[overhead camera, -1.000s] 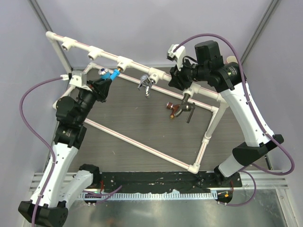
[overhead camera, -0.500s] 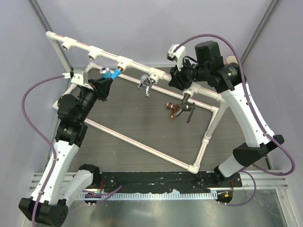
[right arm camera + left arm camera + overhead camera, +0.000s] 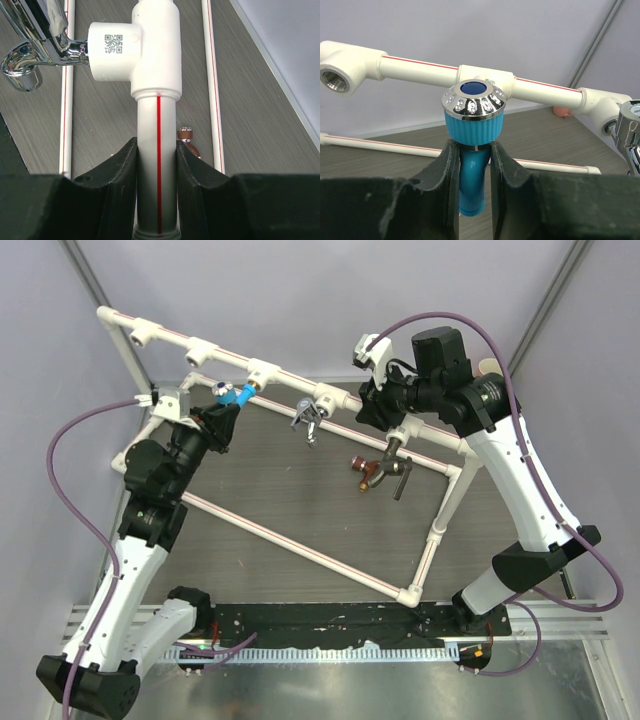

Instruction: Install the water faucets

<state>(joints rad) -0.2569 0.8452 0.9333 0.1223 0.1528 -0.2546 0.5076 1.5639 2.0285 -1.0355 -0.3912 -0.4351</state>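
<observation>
- Left gripper (image 3: 470,160): jaws clenched on bright blue plastic faucet with chrome-capped ribbed knob (image 3: 472,117); faucet sits at middle tee of long white red-striped pipe rail (image 3: 228,357).
- Shiny silver metal faucet (image 3: 308,418): at next tee rightward along rail.
- Red-brown copper faucet (image 3: 364,473), dark grey lever faucet (image 3: 399,470): side by side, just below rail's right end.
- Right gripper (image 3: 156,155): jaws grasping rail pipe beside silver faucet's tee.

I'm working inside a pale booth.
Lavender-grey walls (image 3: 300,290) are standing around my grey wood-grain table (image 3: 290,485); a steel sheet (image 3: 350,690) is gleaming along its near edge.
</observation>
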